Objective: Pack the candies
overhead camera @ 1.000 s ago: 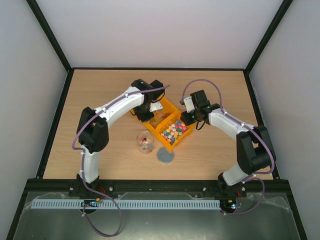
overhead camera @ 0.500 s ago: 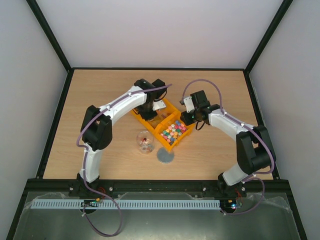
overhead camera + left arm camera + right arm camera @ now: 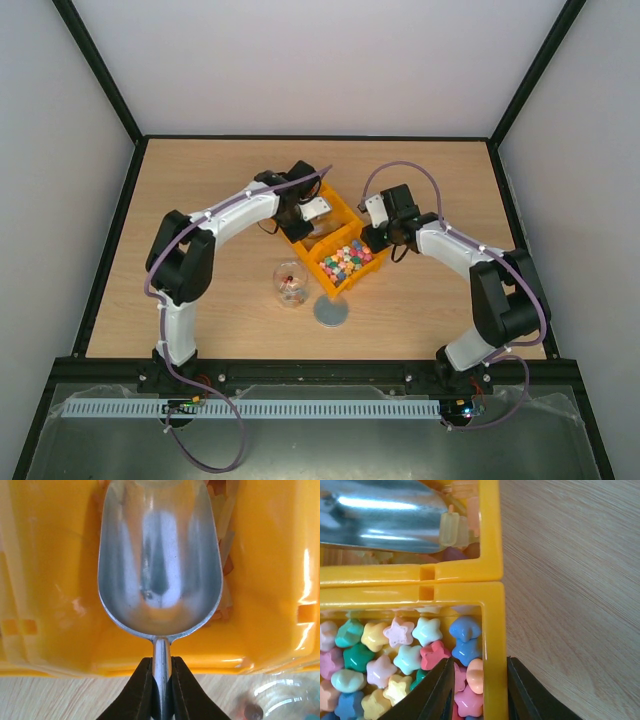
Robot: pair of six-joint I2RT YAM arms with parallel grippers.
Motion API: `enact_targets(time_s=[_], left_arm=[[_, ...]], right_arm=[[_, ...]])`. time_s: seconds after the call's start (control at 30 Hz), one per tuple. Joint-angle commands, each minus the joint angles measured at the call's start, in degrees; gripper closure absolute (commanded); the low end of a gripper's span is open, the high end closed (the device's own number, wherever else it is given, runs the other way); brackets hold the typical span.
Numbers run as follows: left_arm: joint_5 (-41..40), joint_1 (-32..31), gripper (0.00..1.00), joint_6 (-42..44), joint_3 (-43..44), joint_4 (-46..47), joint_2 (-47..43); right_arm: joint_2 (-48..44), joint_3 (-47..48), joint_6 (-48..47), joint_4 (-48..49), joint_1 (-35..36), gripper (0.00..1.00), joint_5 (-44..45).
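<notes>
Firmly, the left gripper (image 3: 161,680) clamps the scoop (image 3: 160,565) by its handle, bowl over amber candies (image 3: 450,528) in a bin (image 3: 50,580). The right gripper (image 3: 480,667) straddles the next bin (image 3: 492,625) wall, jaws apart, pastel candies (image 3: 395,652) beside its inner finger.

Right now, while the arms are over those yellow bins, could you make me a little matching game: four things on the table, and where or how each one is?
Things:
1. silver scoop
2. pastel candies
3. grey disc
4. clear jar

States:
A. lying flat on the bare table
B. holding only a few sweets
C. clamped by its handle in the left gripper
D. filling the yellow bin whose wall the right gripper straddles

Pairs: 1-C, 2-D, 3-A, 4-B.
</notes>
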Motion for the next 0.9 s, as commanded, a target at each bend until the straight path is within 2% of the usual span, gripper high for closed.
enact_targets(time_s=[0.0,0.27,0.57,0.87], left_arm=[[5.1,-0.5,0.98,0.9,-4.8,5.7,2.9],[8.0,0.3,0.98,-0.1,-9.5,15.5,-1.1],[9.1,4.6,0.98,-0.1,-12.9,18.4,-7.0],[10.2,6.5,0.98,0.3,-17.4,22.8,-10.3]], right_arm=[[0.5,-1.7,-2.6,0.1,1.0,0.71,-3.1],[-0.2,-2.3,-3.7,0.4,1.0,0.75,-1.3],[-2.3,-3.0,-4.2,-0.7,0.8,0.75,0.4],[-5.2,-4.1,-6.1,-2.2,-0.6,0.65,0.6]])
